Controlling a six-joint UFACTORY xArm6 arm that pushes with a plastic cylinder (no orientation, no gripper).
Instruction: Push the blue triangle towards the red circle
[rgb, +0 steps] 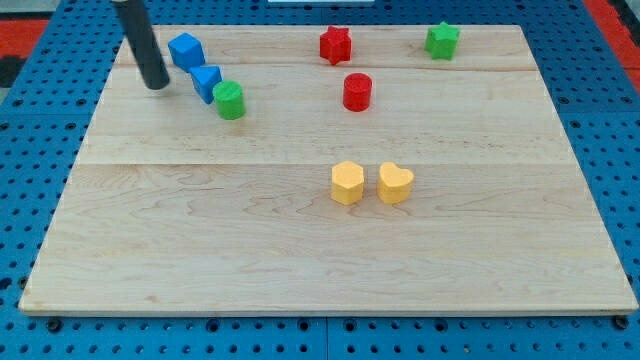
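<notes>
My tip (157, 85) rests on the counter (200, 250) at the view's upper left — just left of the blue triangle (207, 83). A green circle (230, 100) touches that triangle; the red circle (357, 91) sits well apart, rightward.

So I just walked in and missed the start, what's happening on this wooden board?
A robot arm's dark rod is working at the view's top left of the light wooden board. My tip sits just left of two blue blocks, an upper blue block and a lower blue block; the lower one is the triangle. A green cylinder touches the lower one. The red cylinder, the target, stands well to the right, apart from them.
</notes>
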